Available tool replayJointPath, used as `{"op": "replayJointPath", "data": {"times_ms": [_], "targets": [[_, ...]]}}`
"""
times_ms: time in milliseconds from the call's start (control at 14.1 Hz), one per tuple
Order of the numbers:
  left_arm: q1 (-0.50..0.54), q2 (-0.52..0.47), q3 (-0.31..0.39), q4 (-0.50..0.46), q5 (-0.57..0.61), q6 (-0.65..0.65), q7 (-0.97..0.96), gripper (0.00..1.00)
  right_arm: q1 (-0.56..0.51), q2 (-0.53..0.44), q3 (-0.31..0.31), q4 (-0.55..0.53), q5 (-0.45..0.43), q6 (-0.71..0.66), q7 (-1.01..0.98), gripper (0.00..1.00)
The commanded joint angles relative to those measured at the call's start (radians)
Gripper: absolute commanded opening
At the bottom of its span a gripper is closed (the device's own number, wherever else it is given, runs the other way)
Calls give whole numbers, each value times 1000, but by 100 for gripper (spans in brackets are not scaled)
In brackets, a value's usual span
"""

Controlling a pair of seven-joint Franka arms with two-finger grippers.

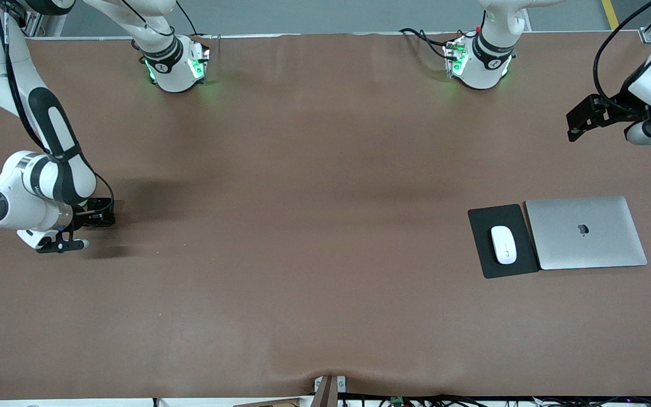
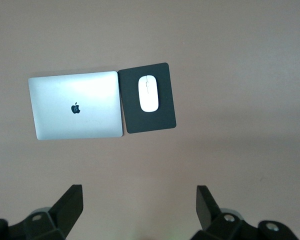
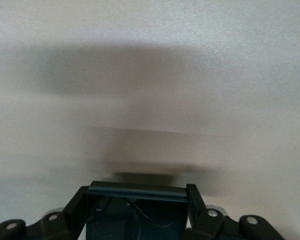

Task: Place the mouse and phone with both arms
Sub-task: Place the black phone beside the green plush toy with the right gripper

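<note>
The white oval mouse point(image 1: 503, 244) lies on a black mat point(image 1: 486, 257) toward the left arm's end of the table; it also shows in the left wrist view point(image 2: 149, 93). My left gripper point(image 1: 585, 118) is open and empty, high over the table edge at that end; its fingers point(image 2: 72, 202) stand wide apart. My right gripper point(image 1: 98, 213) hangs low over the table at the right arm's end. It is shut on the black glossy phone point(image 3: 137, 215), which sits flat between its fingers point(image 3: 195, 197).
A closed silver laptop point(image 1: 585, 232) lies right beside the mat point(image 2: 162, 117), toward the left arm's end; it also shows in the left wrist view point(image 2: 75, 105). The brown table point(image 1: 303, 226) stretches between the two arms.
</note>
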Motion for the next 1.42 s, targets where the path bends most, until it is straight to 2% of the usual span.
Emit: {"op": "replayJointPath", "data": {"times_ms": [0, 285, 640, 925, 1067, 1209, 1352], "targets": [[-31, -41, 24, -37, -23, -3, -9, 100, -15, -36, 13, -38, -26, 11, 19, 98], [-25, -30, 20, -34, -44, -9, -23, 100, -5, -46, 17, -25, -26, -26, 21, 100], [6, -29, 24, -31, -46, -41, -21, 100, 81, -106, 20, 99, -26, -250, 84, 100], [35, -29, 23, -27, -47, -51, -20, 100, 139, -222, 29, 116, -12, -364, 208, 100], [34, -38, 21, -31, -46, -52, -23, 100, 141, -287, 36, 134, 3, -408, 210, 100], [34, -36, 20, -31, -46, -51, -24, 100, 132, -365, 33, 140, 60, -459, 197, 100], [34, -36, 18, -31, -46, -51, -26, 100, 132, -455, 32, 140, 63, -534, 199, 100]]}}
